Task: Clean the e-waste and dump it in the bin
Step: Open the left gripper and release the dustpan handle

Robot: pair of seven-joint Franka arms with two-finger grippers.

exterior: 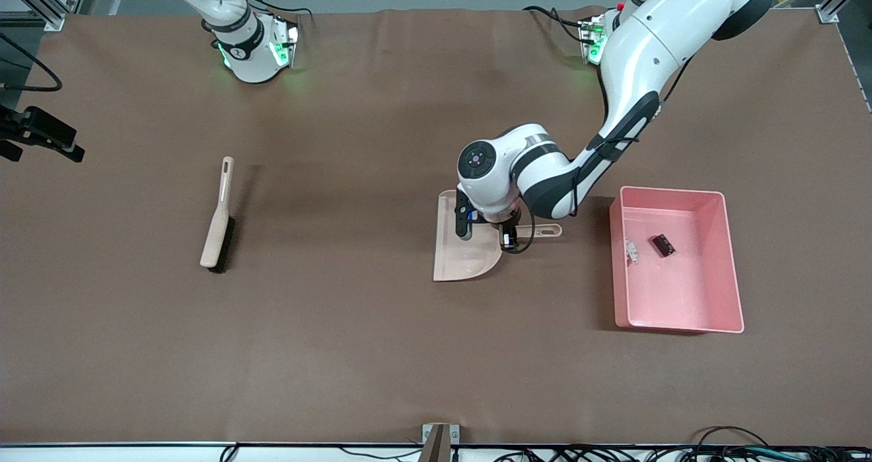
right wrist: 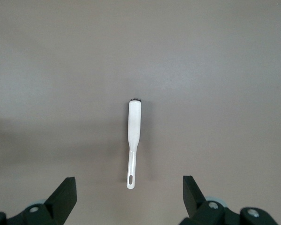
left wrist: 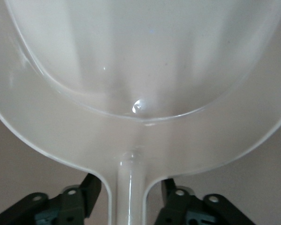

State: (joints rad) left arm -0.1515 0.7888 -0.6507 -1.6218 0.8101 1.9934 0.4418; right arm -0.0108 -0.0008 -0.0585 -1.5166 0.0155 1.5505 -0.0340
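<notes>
The pink bin [exterior: 681, 312] stands at the left arm's end of the table. Both e-waste parts lie in it: the whitish-grey oblong [exterior: 631, 250] against one wall and the dark block [exterior: 662, 245] beside it. The beige dustpan [exterior: 463, 257] lies on the table beside the bin, and its pan [left wrist: 140, 61] holds nothing. My left gripper [exterior: 507, 234] is over the dustpan's handle [left wrist: 130, 187]. It is open, with its fingers [left wrist: 91, 185] on either side of the handle and a gap on each side. My right gripper [right wrist: 129, 187] is open and empty, high above the brush [right wrist: 133, 126].
The beige brush [exterior: 219, 223] with dark bristles lies on the brown table cover toward the right arm's end. My black right gripper [exterior: 41, 135] juts in at that end's edge. A small bracket [exterior: 439, 438] sits at the table's near edge.
</notes>
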